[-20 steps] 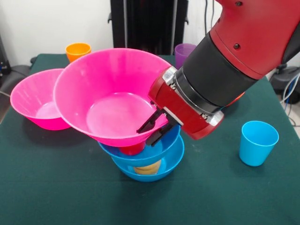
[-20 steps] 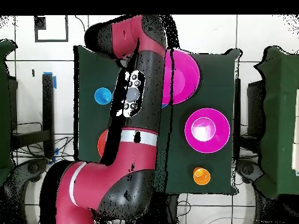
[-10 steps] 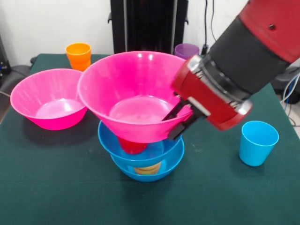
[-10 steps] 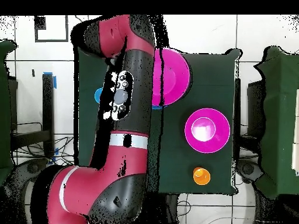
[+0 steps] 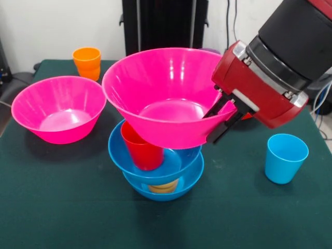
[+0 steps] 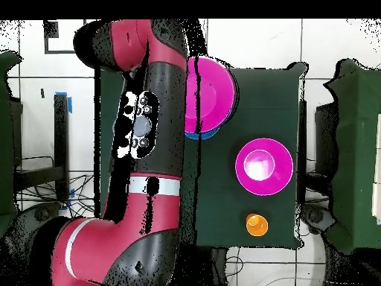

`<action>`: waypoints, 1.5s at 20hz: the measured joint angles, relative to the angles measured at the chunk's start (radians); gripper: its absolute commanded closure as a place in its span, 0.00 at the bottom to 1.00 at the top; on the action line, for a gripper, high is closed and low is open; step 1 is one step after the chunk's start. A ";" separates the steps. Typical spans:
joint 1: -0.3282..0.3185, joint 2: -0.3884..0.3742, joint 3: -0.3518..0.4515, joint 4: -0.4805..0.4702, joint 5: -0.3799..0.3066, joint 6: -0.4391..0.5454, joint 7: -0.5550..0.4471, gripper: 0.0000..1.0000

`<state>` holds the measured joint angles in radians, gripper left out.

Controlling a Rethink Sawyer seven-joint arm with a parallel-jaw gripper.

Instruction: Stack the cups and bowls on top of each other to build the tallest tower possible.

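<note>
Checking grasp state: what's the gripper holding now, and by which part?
The gripper is shut on the pink bowl, pinching its rim on the side toward the light blue cup.

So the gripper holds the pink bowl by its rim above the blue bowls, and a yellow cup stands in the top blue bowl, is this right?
Not quite: the front view shows a red cup in the top blue bowl. Otherwise right: the gripper holds the pink bowl by its rim above the blue bowls.

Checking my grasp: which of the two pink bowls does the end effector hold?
The tilted glossy pink plastic bowl above the blue bowls; the other pink bowl rests alone.
</note>
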<state>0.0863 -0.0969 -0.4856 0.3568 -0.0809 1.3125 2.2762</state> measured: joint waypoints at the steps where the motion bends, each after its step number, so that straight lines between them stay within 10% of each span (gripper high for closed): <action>1: -0.001 -0.002 0.000 0.000 0.001 0.002 0.000 1.00; 30: -0.006 -0.097 -0.005 0.136 0.002 0.045 0.000 1.00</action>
<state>0.0800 -0.1941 -0.4909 0.4933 -0.0786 1.3571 2.2762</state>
